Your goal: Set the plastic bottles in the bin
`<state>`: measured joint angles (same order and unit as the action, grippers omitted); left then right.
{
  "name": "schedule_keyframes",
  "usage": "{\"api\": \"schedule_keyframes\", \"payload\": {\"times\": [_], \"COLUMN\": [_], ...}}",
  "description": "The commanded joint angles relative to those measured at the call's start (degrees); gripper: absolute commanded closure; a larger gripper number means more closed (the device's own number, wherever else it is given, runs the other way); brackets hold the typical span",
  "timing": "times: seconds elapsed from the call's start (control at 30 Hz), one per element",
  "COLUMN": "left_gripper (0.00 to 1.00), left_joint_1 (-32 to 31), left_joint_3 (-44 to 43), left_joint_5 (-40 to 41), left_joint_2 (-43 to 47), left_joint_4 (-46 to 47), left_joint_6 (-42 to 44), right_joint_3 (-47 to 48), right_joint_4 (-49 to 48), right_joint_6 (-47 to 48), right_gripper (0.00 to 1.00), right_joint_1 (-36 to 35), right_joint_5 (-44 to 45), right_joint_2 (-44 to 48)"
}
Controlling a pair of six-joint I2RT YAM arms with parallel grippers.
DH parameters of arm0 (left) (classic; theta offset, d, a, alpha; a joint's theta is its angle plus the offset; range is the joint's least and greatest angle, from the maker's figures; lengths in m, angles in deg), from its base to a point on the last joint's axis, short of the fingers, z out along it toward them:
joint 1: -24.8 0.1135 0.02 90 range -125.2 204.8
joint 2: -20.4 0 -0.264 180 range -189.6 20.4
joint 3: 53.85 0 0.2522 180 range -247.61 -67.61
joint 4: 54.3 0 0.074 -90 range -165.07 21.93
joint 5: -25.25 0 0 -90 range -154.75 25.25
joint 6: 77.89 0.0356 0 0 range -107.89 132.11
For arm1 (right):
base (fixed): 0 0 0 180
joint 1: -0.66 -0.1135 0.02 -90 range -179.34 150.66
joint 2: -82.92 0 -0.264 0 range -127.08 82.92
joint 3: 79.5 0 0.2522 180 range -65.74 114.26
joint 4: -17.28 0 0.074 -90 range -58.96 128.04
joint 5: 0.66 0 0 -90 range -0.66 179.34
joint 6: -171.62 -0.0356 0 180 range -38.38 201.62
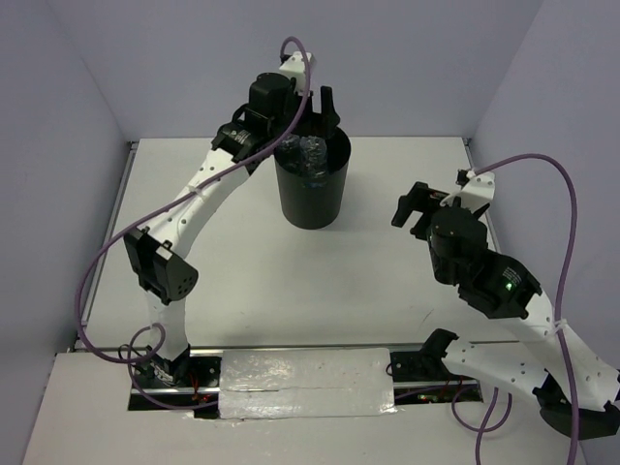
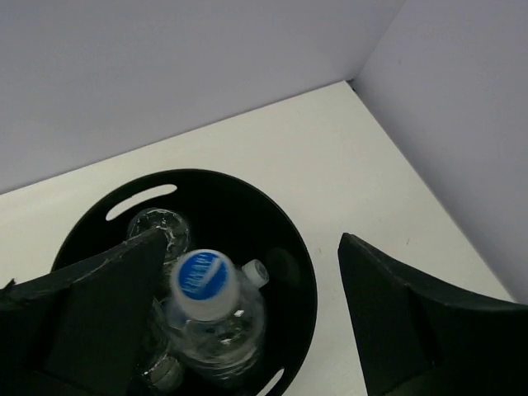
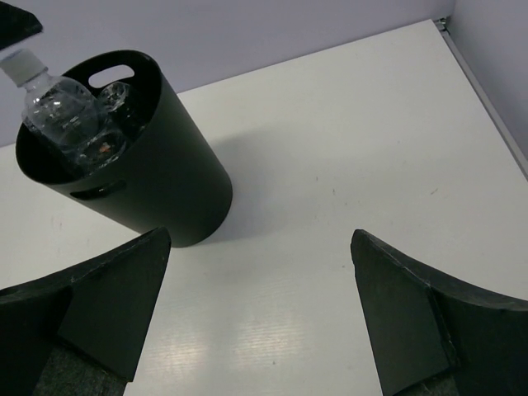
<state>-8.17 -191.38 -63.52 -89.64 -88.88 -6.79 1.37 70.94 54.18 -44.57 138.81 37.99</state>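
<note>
The black bin stands on the white worktop, up at 12 o'clock in the top view. Clear plastic bottles are piled inside it. One has a blue-and-white cap and stands up in the middle. A second bottle sits at its 11 o'clock. The left tool hangs over the bin with its fingers wide apart, holding nothing. The right tool is wide apart and empty too, at the bin's 4 o'clock.
</note>
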Motion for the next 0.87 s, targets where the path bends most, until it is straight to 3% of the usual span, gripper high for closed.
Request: {"api": "schedule_keyframes", "payload": {"times": [0.0,0.1,0.27,0.6,0.83], "left_gripper": [0.01,0.01,0.01,0.01,0.01], "left_joint_1": [-0.95,-1.04,-0.87,2.47,6.51], "left_joint_3": [-3.93,-9.55,-9.13,10.79,25.5], "left_joint_5": [0.78,2.19,10.78,29.15,29.53], "left_joint_2": [-0.18,0.79,8.85,28.11,38.49], "left_joint_4": [0.7,-1.68,-4.05,-16.07,-16.53], "left_joint_6": [1.67,2.02,1.84,0.45,-3.6], "right_joint_3": [0.21,0.91,3.29,0.39,0.65], "right_joint_4": [0.71,2.54,7.12,4.57,5.71], "right_joint_6": [-0.69,-1.73,-4.81,-5.17,-7.18], "right_gripper": [0.03,0.03,0.01,0.0,0.0], "right_joint_1": [-0.12,-0.03,-0.03,0.58,0.67], "right_joint_5": [2.29,4.04,6.16,1.86,0.19], "right_joint_2": [1.33,0.46,-3.76,-4.91,-7.63]}}
